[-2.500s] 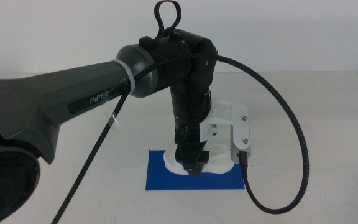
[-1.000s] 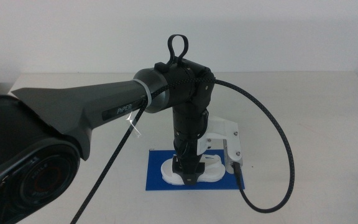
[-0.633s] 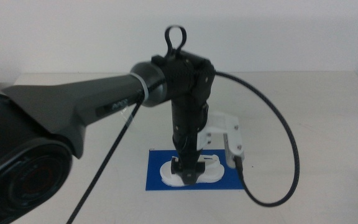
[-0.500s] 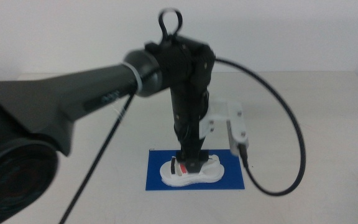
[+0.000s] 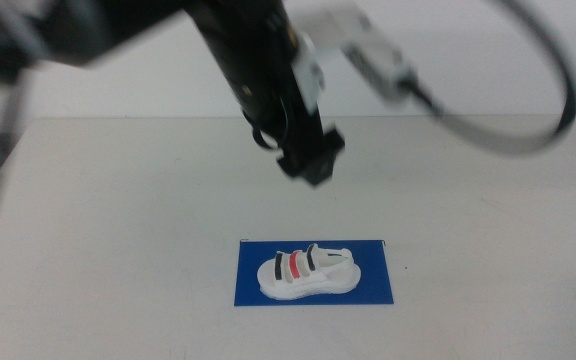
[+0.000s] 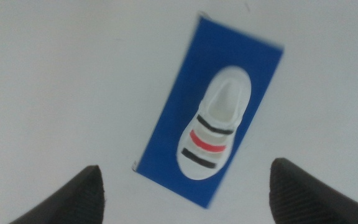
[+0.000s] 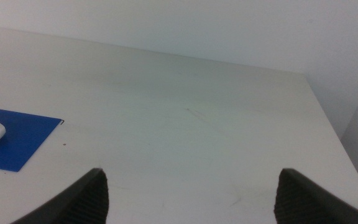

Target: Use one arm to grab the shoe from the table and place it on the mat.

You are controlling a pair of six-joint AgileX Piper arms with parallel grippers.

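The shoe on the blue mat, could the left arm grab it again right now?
Probably yes. The left gripper hangs open above the shoe on the mat, with nothing between them.

In the middle view the mat (image 5: 314, 272) lies flat on the bench (image 5: 108, 220) toward six o'clock of centre, its long side running from nine to three. The shoe (image 5: 309, 273) rests on the mat, inside its edges, lying along that same nine-to-three line. The left hand (image 5: 310, 163) hangs above the bench at twelve o'clock of the shoe, well apart from it, jaws spread wide, while the right hand (image 7: 188, 205) sits off beyond the mat's three o'clock end, its jaws also spread wide.
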